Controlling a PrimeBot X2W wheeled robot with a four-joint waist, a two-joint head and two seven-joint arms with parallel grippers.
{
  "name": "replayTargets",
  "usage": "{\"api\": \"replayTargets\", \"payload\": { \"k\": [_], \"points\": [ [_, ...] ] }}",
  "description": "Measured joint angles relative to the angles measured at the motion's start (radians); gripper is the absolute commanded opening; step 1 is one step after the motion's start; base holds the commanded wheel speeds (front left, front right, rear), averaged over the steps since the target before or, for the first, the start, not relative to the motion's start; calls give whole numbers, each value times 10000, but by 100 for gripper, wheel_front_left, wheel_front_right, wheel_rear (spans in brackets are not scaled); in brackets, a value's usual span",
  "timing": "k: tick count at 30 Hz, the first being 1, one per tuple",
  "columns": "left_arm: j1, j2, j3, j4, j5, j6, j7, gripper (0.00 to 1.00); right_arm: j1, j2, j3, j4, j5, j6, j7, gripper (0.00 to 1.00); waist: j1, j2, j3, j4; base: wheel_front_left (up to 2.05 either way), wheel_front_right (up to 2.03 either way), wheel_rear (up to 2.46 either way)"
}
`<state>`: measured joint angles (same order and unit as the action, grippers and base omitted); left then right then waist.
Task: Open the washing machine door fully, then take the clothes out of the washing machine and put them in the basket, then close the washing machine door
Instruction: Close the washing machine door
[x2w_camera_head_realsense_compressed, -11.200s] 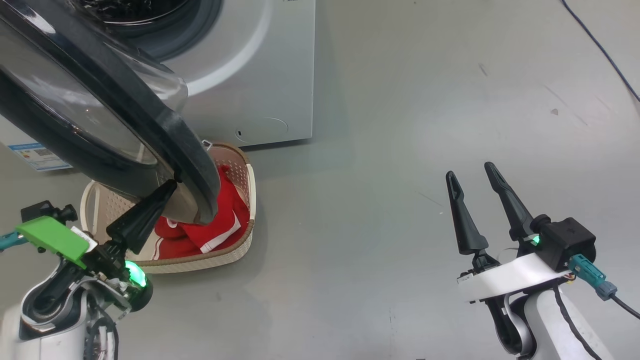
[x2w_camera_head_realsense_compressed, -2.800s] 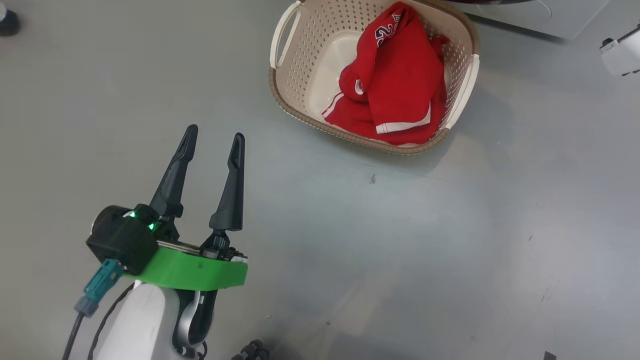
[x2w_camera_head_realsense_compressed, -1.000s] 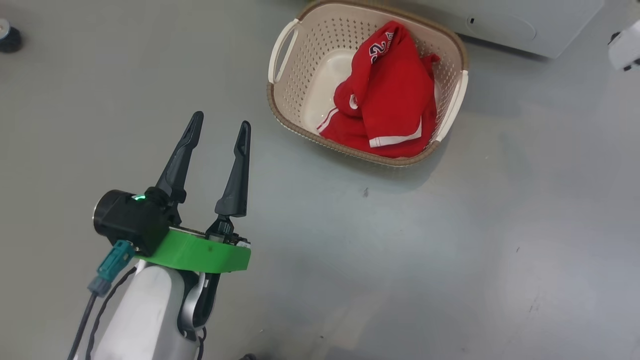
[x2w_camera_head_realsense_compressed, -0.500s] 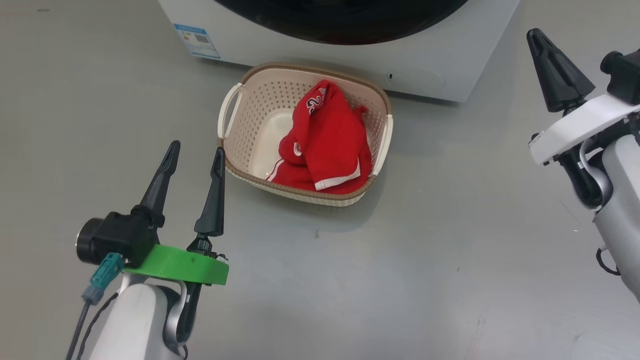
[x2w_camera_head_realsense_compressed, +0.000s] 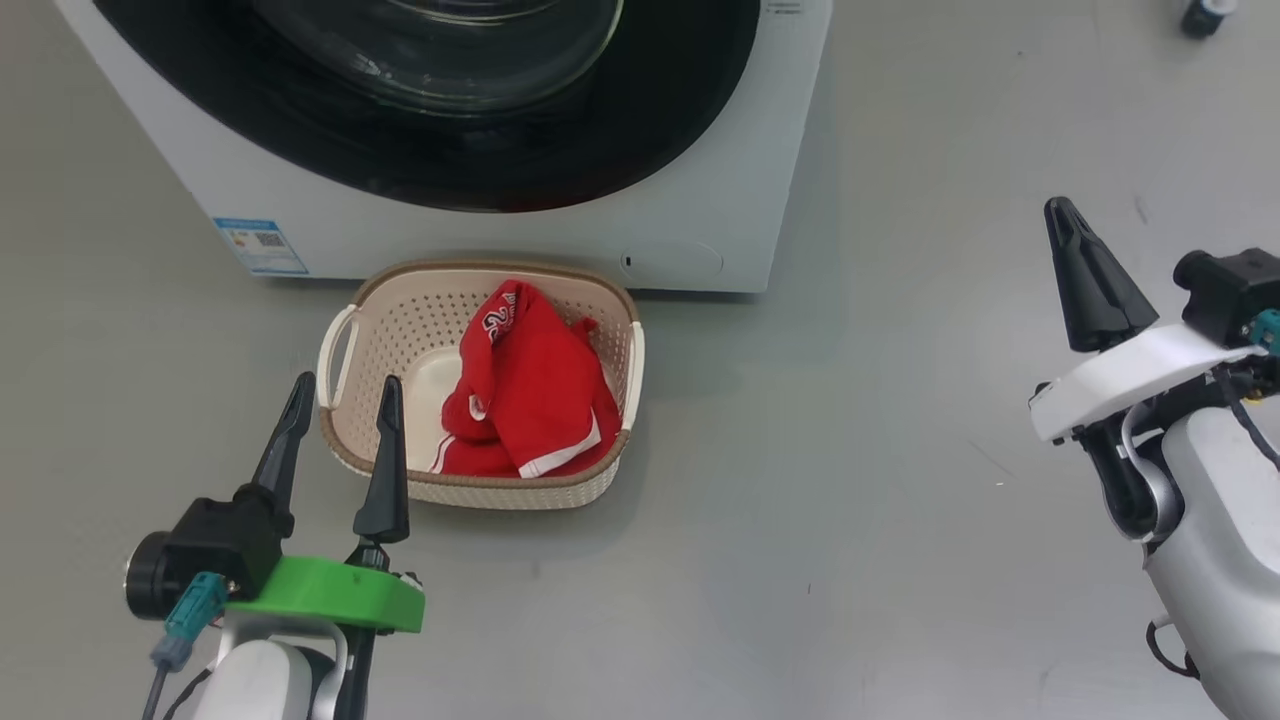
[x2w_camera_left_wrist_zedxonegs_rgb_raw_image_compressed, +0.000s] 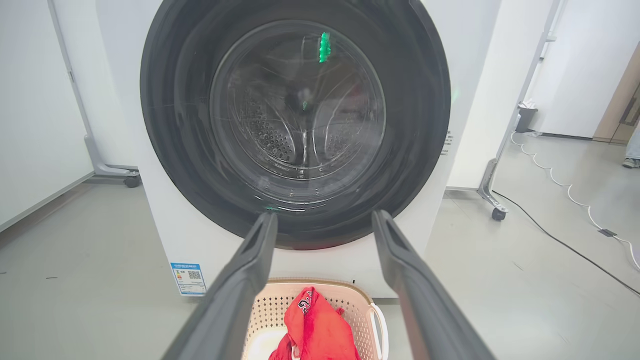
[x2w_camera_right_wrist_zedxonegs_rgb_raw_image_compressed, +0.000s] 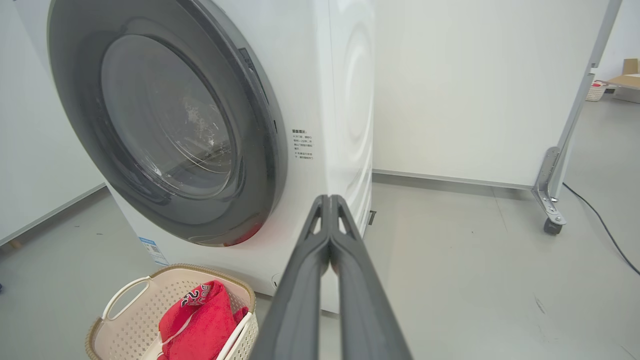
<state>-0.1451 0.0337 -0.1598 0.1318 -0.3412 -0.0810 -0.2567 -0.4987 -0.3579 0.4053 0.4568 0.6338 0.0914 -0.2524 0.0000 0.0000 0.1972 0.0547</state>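
The right gripper (x2w_camera_right_wrist_zedxonegs_rgb_raw_image_compressed: 329, 202) rises from the bottom edge with its two fingers pressed together and nothing between them. Beyond it to the left stands the washing machine (x2w_camera_right_wrist_zedxonegs_rgb_raw_image_compressed: 345, 100), its door (x2w_camera_right_wrist_zedxonegs_rgb_raw_image_compressed: 165, 125) flat against the front. The basket (x2w_camera_right_wrist_zedxonegs_rgb_raw_image_compressed: 130, 325) sits on the floor (x2w_camera_right_wrist_zedxonegs_rgb_raw_image_compressed: 475, 275) just before the machine, with the red clothes (x2w_camera_right_wrist_zedxonegs_rgb_raw_image_compressed: 200, 320) inside. A wheel (x2w_camera_right_wrist_zedxonegs_rgb_raw_image_compressed: 550, 226) and a cable (x2w_camera_right_wrist_zedxonegs_rgb_raw_image_compressed: 605, 230) show at right.

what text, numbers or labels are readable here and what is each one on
"2": white print on the bright red fabric clothes in the cream perforated plastic basket; rest folded out of sight.
Blue label sticker on the big white washing machine: too small to read.
Block of small dark print on the washing machine's front panel: blurred, unreadable.
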Motion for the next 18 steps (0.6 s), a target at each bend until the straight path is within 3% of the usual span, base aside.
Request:
{"api": "replayTargets", "payload": {
  "k": [9, 18],
  "points": [
    [291, 6, -159, 94, 261, -123, 0, 100, 1317, 113, -744, -765, -125, -428, 2, 0, 0, 0, -783, -810, 0, 0, 0],
    [1060, 17, -316, 205, 265, -167, 0, 100, 2681, 460, -1175, -1430, -360, -593, 2, 0, 0, 0, -1389, -1134, 0, 0, 0]
  ]
}}
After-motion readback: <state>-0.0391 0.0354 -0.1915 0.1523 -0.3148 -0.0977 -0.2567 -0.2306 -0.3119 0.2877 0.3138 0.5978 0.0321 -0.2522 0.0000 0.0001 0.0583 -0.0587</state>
